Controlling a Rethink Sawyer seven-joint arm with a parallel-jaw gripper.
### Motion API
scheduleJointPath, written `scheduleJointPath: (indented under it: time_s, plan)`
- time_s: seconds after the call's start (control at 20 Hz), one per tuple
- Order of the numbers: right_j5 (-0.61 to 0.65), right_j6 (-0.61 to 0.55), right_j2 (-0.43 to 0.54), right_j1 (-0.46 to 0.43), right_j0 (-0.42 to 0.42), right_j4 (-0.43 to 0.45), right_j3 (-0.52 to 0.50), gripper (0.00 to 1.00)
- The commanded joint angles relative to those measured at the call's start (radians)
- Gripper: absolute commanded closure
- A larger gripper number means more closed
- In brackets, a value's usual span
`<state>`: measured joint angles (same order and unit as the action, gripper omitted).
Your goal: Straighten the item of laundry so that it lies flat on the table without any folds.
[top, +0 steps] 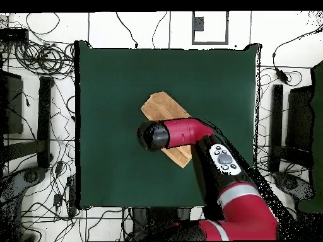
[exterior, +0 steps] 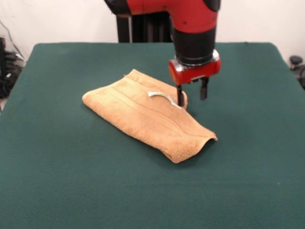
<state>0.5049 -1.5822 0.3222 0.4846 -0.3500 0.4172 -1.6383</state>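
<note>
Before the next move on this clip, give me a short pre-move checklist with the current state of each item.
1. Gripper open: ok, two fingers apart in the front view.
2. Gripper at the hand towel: ok, one fingertip meets the towel's far edge beside the white tag; the other is past the edge.
3. Towel actually pinched: cannot tell.
4. Towel flat, no folds: not ok, it lies doubled over, with a curled corner.
5. Room to spread: ok, green table surrounds the towel.
6. Overhead check of the grasp: cannot tell, the arm covers it.
</note>
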Motion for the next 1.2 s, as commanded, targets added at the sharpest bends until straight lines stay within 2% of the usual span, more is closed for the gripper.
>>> scheduleJointPath:
  time_s: [0.05, 0.35, 0.65, 0.9, 1.2]
  plan:
    - [-0.103, -0.175, -0.060, -0.095, 0.050, 0.030, 0.047, 0.00]
    - [-0.124, -0.152, -0.069, -0.069, 0.042, 0.007, 0.010, 0.00]
    - [-0.082, -0.087, -0.026, -0.017, -0.015, -0.008, -0.032, 0.00]
    - [-0.014, -0.040, 0.028, 0.091, -0.074, -0.037, -0.120, 0.00]
    - [-0.019, -0.036, 0.039, 0.135, -0.100, -0.028, -0.159, 0.00]
